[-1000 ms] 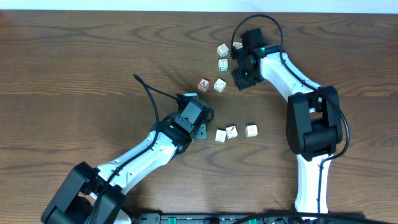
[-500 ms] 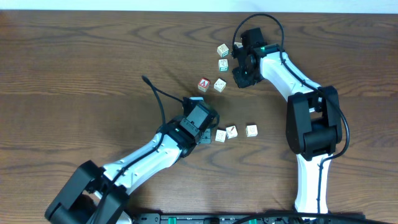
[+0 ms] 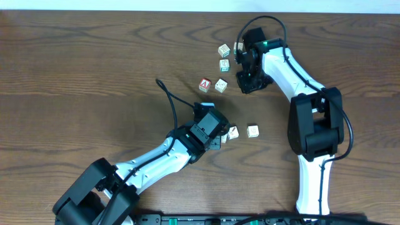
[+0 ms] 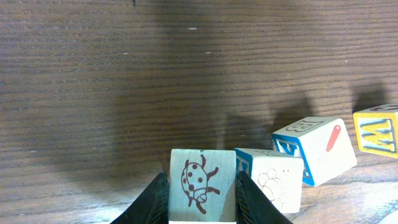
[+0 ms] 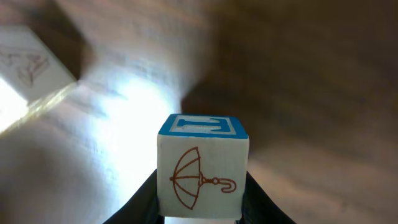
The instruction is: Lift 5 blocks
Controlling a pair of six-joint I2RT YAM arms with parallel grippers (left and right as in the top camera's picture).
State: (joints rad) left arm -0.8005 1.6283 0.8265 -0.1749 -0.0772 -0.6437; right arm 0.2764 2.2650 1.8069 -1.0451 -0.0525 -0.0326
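Overhead: loose blocks (image 3: 224, 65) sit mid-worktop (image 3: 94, 69) in two groups. One is a cluster by the right arm (image 3: 281, 65), red-A block (image 3: 205, 85) included. The other is a short row by the left arm (image 3: 156, 153), pencil block (image 3: 232, 132) in it. Both arm tips hide what they carry. Left wrist: left gripper (image 4: 202, 202), jaws clenched on the side faces of a ladybug block (image 4: 202, 183). Neighbour block (image 4: 270, 180) is just beside it, maybe touching; the pencil block sits tilted further right. Right wrist: right gripper (image 5: 202, 199), jaws clenched on an umbrella block (image 5: 202, 165). The worktop behind is blurred, so can't tell if it's off the surface. Handling guess: small wooden cubes, light, rigid, not fragile, smooth printed faces a bit slippery. Pinch two opposite flat faces, centred and square-on, or the cube likely twists out. Tight neighbours may get dragged.
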